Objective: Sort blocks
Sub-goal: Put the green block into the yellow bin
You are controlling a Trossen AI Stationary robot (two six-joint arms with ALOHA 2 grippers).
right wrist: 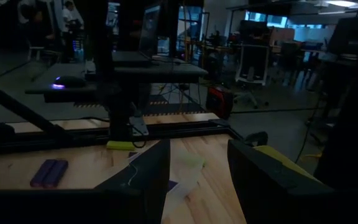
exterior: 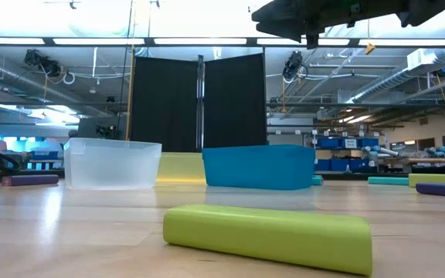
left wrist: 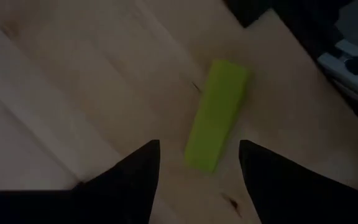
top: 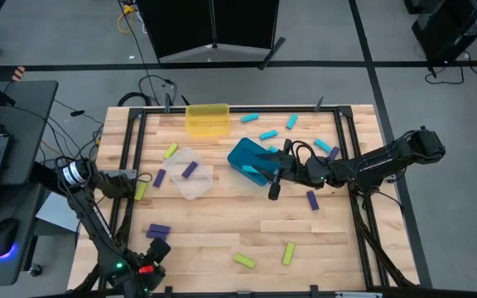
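Left hand [left wrist: 194, 163] hovering over a yellow-green block [left wrist: 217, 115].
Its fingers are standing open, holding nothing; right hand [right wrist: 197, 163] is also gaping empty.

A pale wooden table [top: 222, 223] with a dark metal frame carries everything. At its far edge sits a yellow bin [top: 207, 118]; a clear bin [top: 191, 173] and a teal bin [top: 252, 161] stand near the middle. Small blocks lie scattered on the wood: cyan blocks [top: 269, 133] at the far right, purple blocks [top: 157, 231] near left, yellow-green blocks [top: 289, 253] along the near side, another [top: 142, 190] at the left edge.
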